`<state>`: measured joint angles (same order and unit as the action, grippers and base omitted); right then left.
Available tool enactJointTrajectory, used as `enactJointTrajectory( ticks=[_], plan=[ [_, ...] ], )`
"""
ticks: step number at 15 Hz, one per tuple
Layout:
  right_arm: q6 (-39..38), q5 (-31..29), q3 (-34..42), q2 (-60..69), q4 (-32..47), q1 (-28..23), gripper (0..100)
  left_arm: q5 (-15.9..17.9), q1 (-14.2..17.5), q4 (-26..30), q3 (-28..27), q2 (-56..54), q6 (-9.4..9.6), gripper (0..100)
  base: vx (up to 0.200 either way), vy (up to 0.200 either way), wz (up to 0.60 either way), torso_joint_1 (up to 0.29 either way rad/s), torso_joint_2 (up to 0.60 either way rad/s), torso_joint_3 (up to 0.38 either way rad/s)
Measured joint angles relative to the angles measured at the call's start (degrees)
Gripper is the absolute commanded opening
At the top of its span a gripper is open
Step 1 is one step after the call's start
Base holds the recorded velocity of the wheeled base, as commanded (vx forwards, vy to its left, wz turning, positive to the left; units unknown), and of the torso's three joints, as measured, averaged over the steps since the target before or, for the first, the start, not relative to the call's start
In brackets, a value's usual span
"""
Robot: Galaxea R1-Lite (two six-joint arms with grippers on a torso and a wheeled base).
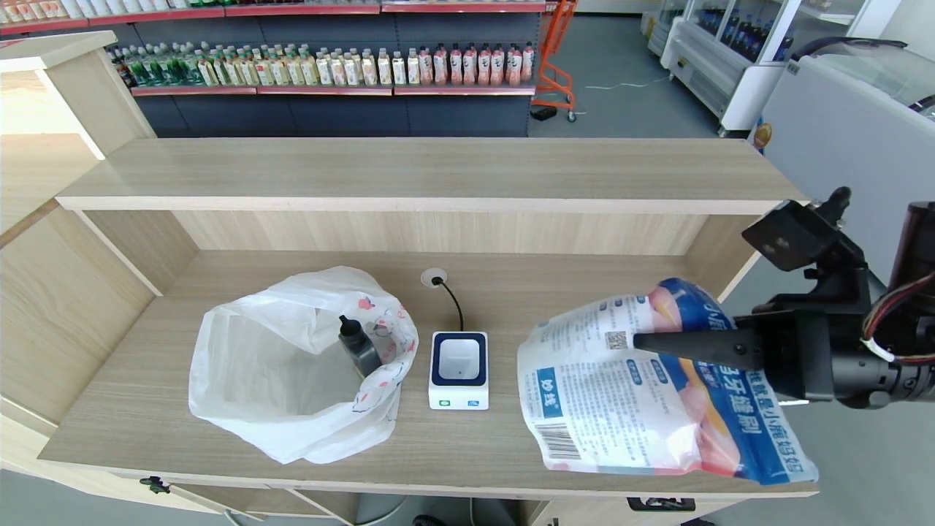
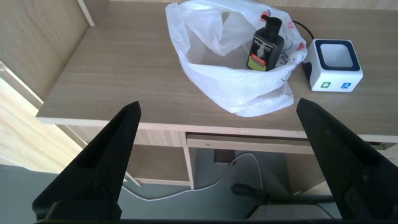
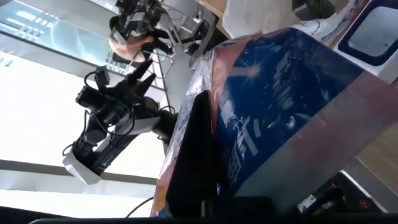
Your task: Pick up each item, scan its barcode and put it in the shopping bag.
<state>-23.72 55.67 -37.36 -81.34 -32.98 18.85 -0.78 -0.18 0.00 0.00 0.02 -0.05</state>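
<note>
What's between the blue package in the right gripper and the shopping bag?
The barcode scanner, standing on the counter close beside the shopping bag and apart from the blue package; the head view shows it.

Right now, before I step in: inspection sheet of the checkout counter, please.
Surface: wooden counter, bare wood.
Job's things: white shopping bag open, dark bottle upright inside; scanner beside the bag; blue-and-white packet right of the scanner.
Clutter: nothing seen.
Claws: left claw open, empty; right claw shut on the packet.
Cables: black cable from scanner to grommet hole.
Surroundings: drink shelves behind, freezers far right.
</note>
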Motion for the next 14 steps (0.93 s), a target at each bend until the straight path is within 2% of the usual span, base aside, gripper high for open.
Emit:
enactJointTrajectory(
  ticks=[3,5,6,8,9,14],
  plan=[
    [26.89,-8.39,0.95,0.30,2.07,-3.58,0,0.02,0.00,0.00,0.00,0.00,-0.02,100,0.000,0.000,0.00,0.000,0.00,0.000],
    [40.41,-20.02,1.79,0.99,3.52,-6.75,0,0.02,0.00,0.00,0.00,0.00,0.02,100,0.000,0.000,0.00,0.000,0.00,0.000],
    [42.94,-23.74,2.34,1.84,3.96,-8.07,0,0.02,0.00,0.00,0.00,0.00,-0.02,100,0.000,0.000,0.00,0.000,0.00,0.000],
    [47.84,-26.66,3.99,3.85,4.53,-9.20,0,0.00,0.00,0.00,0.00,0.00,0.02,100,0.000,0.000,0.00,0.000,0.00,0.000],
    [51.07,-26.97,4.82,4.38,4.57,-9.57,0,0.02,0.00,0.00,0.00,0.00,0.00,100,0.000,0.000,0.00,0.000,0.00,0.000],
    [55.05,-27.16,6.69,5.21,4.62,-10.08,0,0.02,0.00,0.00,0.00,0.00,0.00,100,0.000,0.000,0.00,0.000,0.00,0.000]
  ],
)
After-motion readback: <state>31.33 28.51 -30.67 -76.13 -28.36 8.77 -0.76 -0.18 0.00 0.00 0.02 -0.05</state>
